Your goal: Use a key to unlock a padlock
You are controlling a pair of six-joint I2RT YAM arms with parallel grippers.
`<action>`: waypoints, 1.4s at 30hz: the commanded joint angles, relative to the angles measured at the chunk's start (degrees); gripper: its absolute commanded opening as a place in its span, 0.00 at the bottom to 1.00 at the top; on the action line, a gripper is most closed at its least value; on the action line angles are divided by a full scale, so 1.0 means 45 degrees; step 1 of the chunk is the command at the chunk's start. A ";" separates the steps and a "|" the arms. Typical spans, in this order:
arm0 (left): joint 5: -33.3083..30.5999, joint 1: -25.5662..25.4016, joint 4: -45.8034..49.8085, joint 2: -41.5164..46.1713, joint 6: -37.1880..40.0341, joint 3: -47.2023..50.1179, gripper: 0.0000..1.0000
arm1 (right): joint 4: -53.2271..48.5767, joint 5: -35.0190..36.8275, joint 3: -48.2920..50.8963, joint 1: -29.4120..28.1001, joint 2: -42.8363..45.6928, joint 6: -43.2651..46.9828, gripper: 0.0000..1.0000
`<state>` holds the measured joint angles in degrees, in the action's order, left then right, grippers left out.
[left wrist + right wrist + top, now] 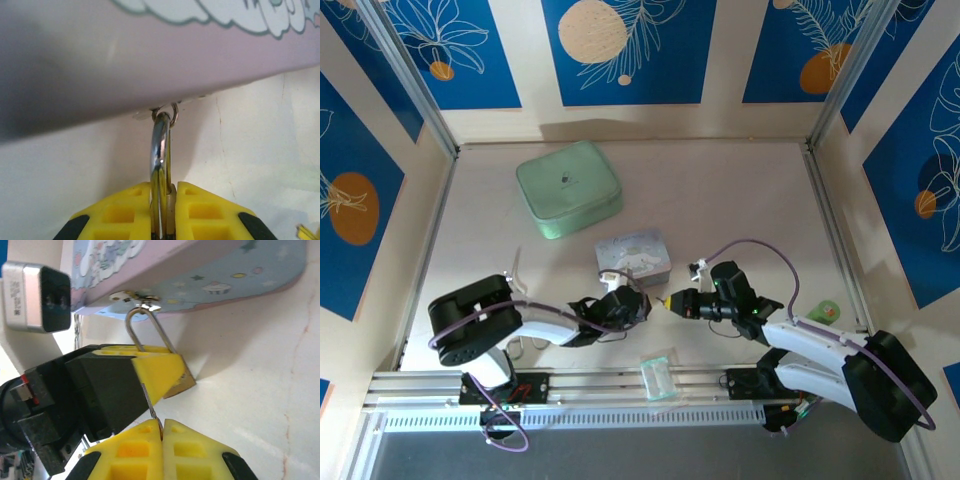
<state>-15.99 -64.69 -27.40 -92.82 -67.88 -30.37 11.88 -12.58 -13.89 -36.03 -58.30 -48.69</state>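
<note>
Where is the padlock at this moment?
In the right wrist view, the padlock is hooked on the clasp of the box, near the table's middle. The left gripper clamps it between its yellow fingers.

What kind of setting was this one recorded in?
Probably a lab test booth, not a home: a pale table boxed in by blue printed panels, with two arms bolted to an aluminium rail at its near edge.

A mint-green case [568, 188] lies toward the back of the pale table [740, 200]. A light blue cartoon-printed box [633, 256] sits mid-table. A clear plastic bag [658, 377] lies by the near rail [590, 384]; a small green object [825, 313] rests at the right edge.
</note>
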 commanded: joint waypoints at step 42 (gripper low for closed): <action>-0.1315 -0.0039 -0.4603 0.1243 -0.5948 0.2159 0.00 | 0.6903 -0.3797 0.0776 0.0357 -0.4555 -0.6739 0.00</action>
<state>-20.64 -64.69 -42.83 -87.72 -92.97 -20.93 41.19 -28.16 -10.50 -35.11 -78.35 -78.28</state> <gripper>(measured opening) 0.107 0.044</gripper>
